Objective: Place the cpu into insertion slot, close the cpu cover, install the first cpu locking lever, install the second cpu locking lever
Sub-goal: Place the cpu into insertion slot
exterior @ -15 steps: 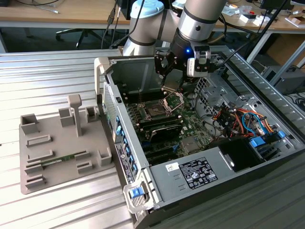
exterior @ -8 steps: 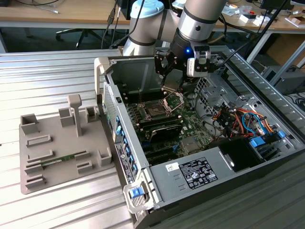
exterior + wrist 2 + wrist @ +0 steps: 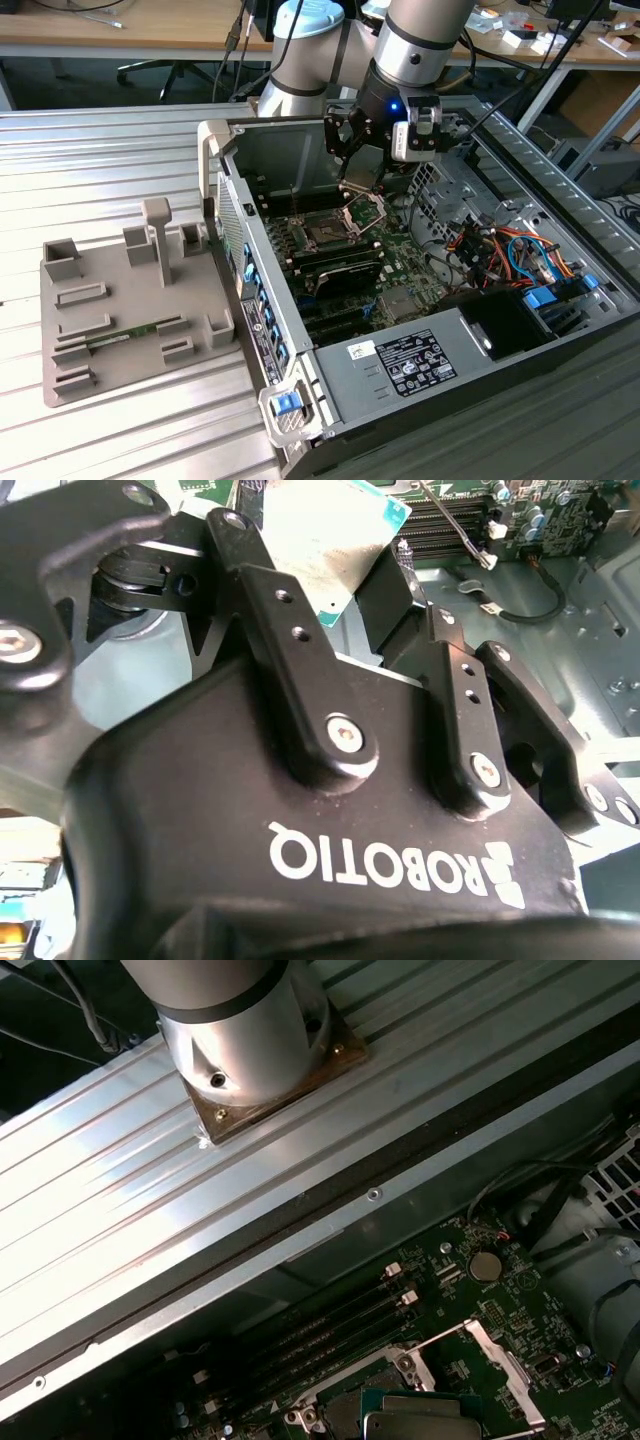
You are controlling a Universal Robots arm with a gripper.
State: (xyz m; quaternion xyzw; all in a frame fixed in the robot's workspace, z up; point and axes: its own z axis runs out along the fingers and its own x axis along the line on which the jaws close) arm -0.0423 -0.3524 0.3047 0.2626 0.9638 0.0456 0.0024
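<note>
The black two-finger gripper (image 3: 360,182) on the silver robot arm hangs inside the open grey metal computer case (image 3: 232,215). Its fingers (image 3: 275,600) are pinched in on the cpu (image 3: 320,540), a small flat square chip with a silver-grey top and a blue-green edge. The chip is up in the air, not down in its place yet.

The step in hand looks like the first one, putting the cpu into the insertion slot (image 3: 326,232). That is the small square black socket with a silver rim, set in the green circuit board (image 3: 400,262). The socket looks bare. The cpu cover (image 3: 367,211), a small square silver metal frame with a hole in its middle, stands tipped up just beside the socket, under the gripper. So the cover is not shut, and the levers look not done.

To finish this step, the chip likely has to come down flat, lined up with the square socket, and stay off the raised cover. A gentle touch seems wise.

The exterior view gives the whole case and where the socket lies, plus a grey plastic tray (image 3: 120,300) well apart on the ribbed metal table, at the exterior view's left. The second wrist view gives the grip up close, chip between fingers. The first wrist view has the chip (image 3: 420,1425) near the open cover (image 3: 500,1360) and the long black memory slots (image 3: 330,1330), and the arm's round silver foot (image 3: 245,1020) on the table
</note>
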